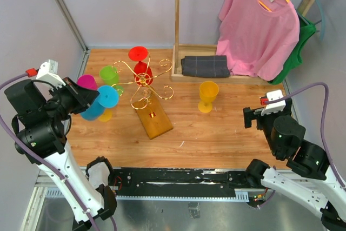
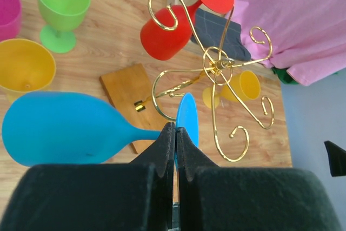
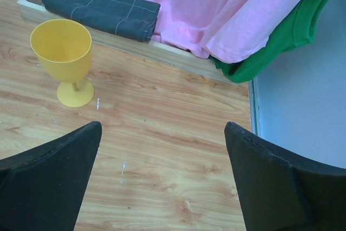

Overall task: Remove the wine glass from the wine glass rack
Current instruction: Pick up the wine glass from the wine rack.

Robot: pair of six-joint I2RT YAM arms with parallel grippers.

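A blue wine glass [image 2: 65, 128] lies sideways in the air, and my left gripper [image 2: 175, 129] is shut on its stem just behind the foot. In the top view this glass [image 1: 101, 103] hangs left of the gold wine glass rack [image 1: 143, 79], apart from its curled arms. The rack [image 2: 216, 66] stands on a wooden base [image 2: 130, 87], and a red glass [image 2: 165, 36] hangs upside down from one arm. My right gripper [image 3: 162, 128] is open over bare table at the right [image 1: 254, 116], with nothing between its fingers.
Green [image 2: 62, 4], magenta [image 2: 8, 9] and yellow [image 2: 24, 66] glasses stand on the table under and beside the blue one. Another yellow glass [image 3: 62, 52] stands right of the rack. A wooden tray with a dark folded cloth [image 1: 204, 65] and hanging shirts [image 1: 259, 25] fill the back right.
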